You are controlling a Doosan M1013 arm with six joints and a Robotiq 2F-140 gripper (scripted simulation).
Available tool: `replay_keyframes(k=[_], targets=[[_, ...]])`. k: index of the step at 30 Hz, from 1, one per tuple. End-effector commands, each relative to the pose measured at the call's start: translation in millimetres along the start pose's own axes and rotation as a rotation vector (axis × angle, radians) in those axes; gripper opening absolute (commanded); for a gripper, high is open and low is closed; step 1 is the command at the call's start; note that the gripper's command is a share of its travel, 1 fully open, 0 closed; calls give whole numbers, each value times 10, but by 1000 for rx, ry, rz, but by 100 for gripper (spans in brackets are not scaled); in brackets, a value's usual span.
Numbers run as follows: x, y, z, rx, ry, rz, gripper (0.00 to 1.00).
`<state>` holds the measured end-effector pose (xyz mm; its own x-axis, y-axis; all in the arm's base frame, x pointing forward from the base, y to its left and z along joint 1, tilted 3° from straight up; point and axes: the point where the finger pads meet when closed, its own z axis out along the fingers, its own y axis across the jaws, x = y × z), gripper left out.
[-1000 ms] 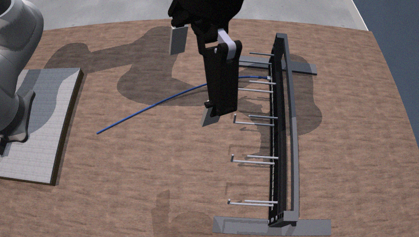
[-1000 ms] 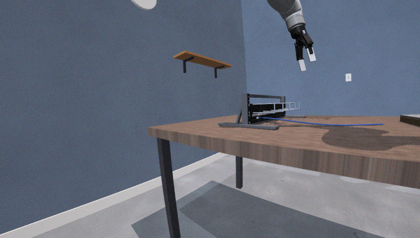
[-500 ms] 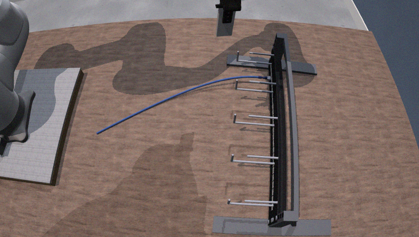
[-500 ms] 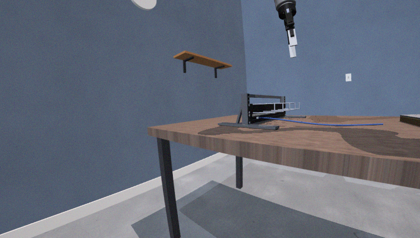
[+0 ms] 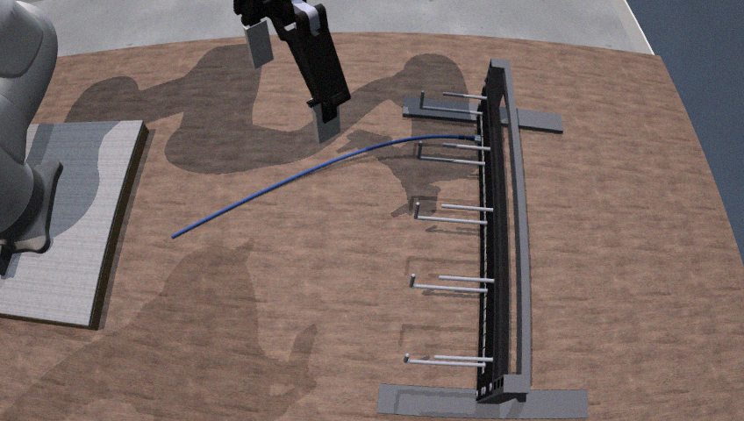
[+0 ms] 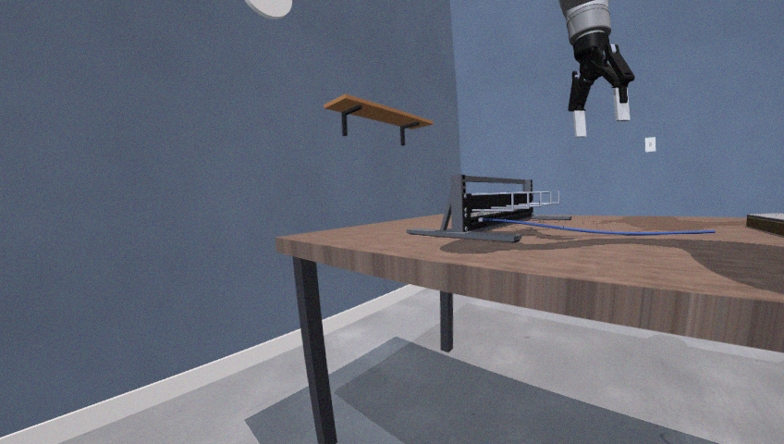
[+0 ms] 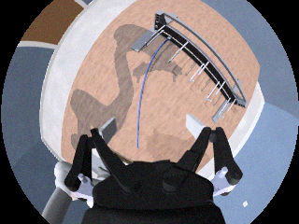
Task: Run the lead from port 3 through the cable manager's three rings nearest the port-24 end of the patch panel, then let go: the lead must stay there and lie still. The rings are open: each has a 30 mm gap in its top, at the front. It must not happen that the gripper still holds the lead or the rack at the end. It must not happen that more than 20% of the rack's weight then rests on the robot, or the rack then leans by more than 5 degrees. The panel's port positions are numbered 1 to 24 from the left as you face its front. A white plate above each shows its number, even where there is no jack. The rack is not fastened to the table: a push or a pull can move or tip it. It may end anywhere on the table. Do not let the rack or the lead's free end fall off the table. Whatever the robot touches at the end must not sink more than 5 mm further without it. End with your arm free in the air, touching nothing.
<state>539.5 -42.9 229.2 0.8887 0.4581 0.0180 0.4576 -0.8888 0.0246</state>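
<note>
The black rack (image 5: 502,234) stands on the wooden table with its patch panel and several open metal rings (image 5: 451,213) sticking out from the front. A blue lead (image 5: 313,169) is plugged in near the rack's far end (image 5: 475,138) and lies in a gentle curve on the table, with its free end (image 5: 174,237) out in the open. It passes through no ring. My gripper (image 6: 599,117) is open and empty, high above the table over the lead's middle stretch. The lead (image 7: 142,96) and rack (image 7: 200,56) also show in the wrist view.
The robot's grey base plate (image 5: 67,218) sits at the table's left side. The rack's flat feet (image 5: 480,403) extend at both ends. A shelf (image 6: 376,112) hangs on the wall beyond the table.
</note>
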Motion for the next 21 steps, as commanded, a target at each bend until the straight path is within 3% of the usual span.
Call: replay_keyframes(k=[1, 8, 18, 19, 21], targets=[[-278, -70, 191, -6, 5, -99, 100], [-788, -240, 563, -17, 10, -290, 100], [-893, -281, 639, -20, 10, -329, 100], [-893, -281, 639, -20, 10, -329, 0], [-893, -281, 639, -20, 10, -329, 0]])
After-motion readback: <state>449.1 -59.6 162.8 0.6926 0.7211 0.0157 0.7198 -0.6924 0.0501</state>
